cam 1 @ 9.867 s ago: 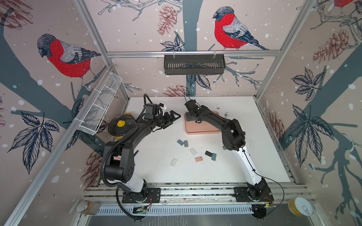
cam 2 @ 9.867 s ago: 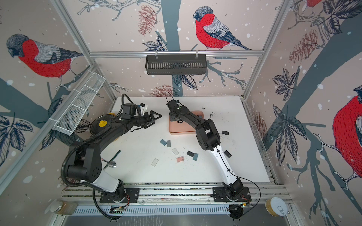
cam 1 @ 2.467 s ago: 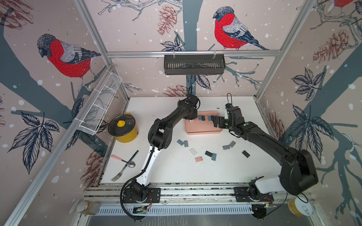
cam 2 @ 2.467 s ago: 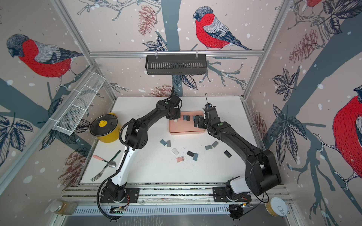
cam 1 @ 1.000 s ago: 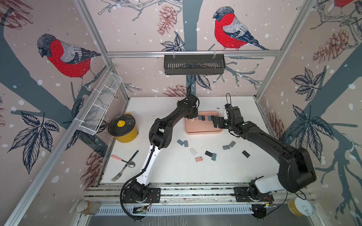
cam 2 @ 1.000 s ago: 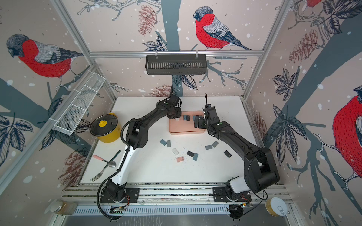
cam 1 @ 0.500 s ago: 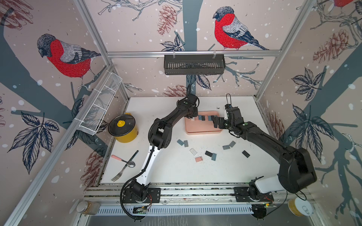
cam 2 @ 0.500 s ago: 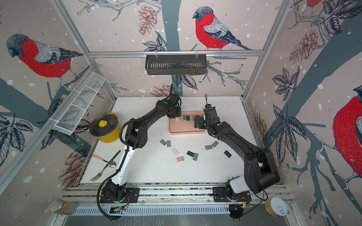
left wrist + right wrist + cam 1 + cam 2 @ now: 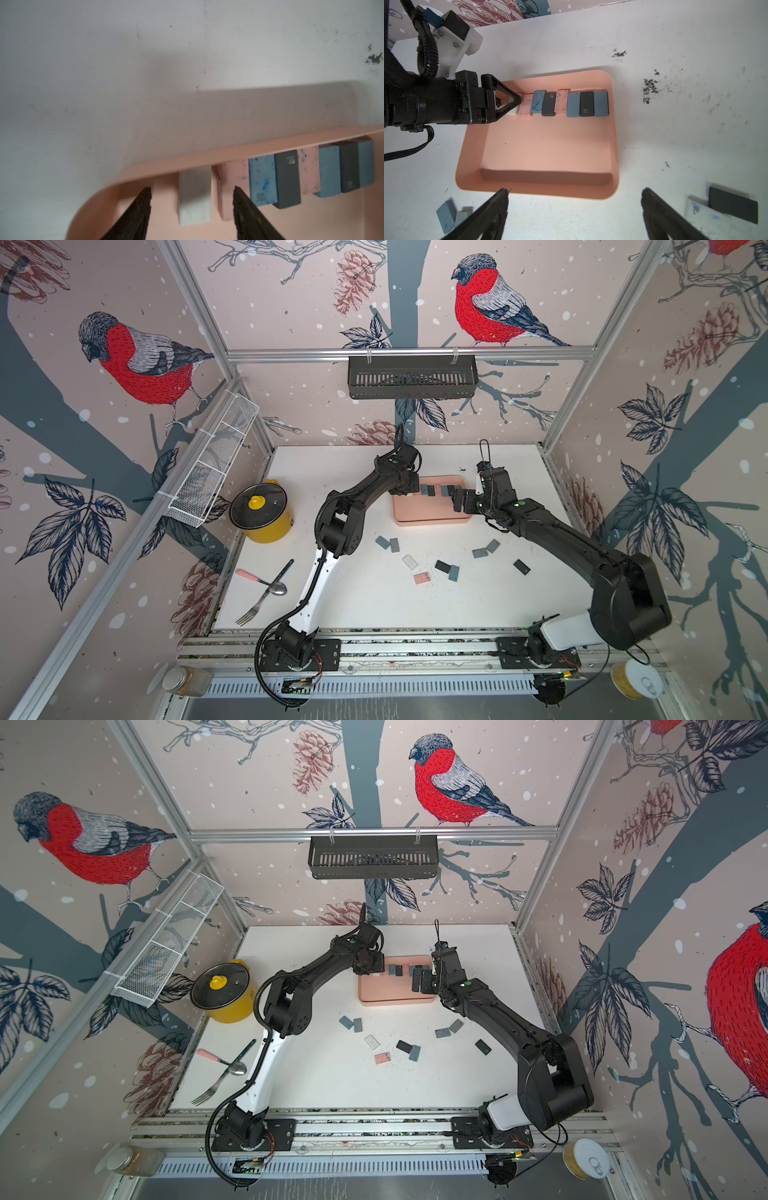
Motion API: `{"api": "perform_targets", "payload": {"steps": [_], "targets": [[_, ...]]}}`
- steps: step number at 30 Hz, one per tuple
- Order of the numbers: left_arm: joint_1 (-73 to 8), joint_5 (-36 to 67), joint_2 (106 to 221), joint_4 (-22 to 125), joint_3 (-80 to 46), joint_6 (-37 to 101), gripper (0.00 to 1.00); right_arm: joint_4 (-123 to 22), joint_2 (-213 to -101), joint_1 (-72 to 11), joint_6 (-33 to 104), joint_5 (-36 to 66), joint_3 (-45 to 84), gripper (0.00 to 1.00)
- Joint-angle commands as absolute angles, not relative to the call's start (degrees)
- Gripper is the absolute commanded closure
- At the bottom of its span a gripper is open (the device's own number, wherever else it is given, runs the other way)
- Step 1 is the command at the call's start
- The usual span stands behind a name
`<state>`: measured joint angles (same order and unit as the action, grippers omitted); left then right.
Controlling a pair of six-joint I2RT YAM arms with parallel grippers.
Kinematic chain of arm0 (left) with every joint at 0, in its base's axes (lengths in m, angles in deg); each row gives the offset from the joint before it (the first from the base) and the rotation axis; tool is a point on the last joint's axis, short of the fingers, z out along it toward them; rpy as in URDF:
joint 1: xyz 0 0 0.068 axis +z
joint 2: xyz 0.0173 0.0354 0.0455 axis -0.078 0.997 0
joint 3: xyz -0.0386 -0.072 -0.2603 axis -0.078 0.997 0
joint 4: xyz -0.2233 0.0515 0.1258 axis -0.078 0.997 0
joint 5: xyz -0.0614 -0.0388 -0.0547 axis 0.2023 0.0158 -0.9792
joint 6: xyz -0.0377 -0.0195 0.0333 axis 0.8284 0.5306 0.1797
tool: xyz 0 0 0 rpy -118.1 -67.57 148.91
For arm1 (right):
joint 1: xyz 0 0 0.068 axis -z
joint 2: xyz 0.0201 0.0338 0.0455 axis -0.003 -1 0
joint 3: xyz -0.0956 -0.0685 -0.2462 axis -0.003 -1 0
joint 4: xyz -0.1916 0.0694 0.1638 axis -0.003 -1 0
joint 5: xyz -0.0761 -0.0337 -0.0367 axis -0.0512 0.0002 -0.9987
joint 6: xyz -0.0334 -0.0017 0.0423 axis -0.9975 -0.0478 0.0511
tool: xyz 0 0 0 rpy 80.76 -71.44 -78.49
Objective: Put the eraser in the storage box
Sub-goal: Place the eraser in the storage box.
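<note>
Eight erasers in storage box; eleven on table; left jaws parted, right jaws wide.

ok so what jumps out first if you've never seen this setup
The salmon-pink storage box at the back middle of the white table, with a neat row of erasers along its far wall. The left pincer stands open around the white eraser at the row's end, and the right pincer hangs open at the box's edge. More loose erasers lie scattered in front, a yellow pot on the left arm's side.
</note>
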<state>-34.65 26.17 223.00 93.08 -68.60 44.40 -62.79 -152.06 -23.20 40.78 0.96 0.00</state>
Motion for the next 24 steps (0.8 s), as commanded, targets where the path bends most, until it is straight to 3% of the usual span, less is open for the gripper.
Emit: {"api": "perform_targets", "payload": {"steps": [1, 24], "targets": [[-34.5, 25.5, 222.3, 91.4, -68.2, 44.9, 0.33, -61.3, -152.3, -23.2, 41.0, 0.6, -0.1, 0.01], [-34.5, 16.7, 221.6, 84.9, -64.1, 46.5, 0.23, -61.1, -152.4, -22.5, 40.7, 0.6, -0.3, 0.01]]}}
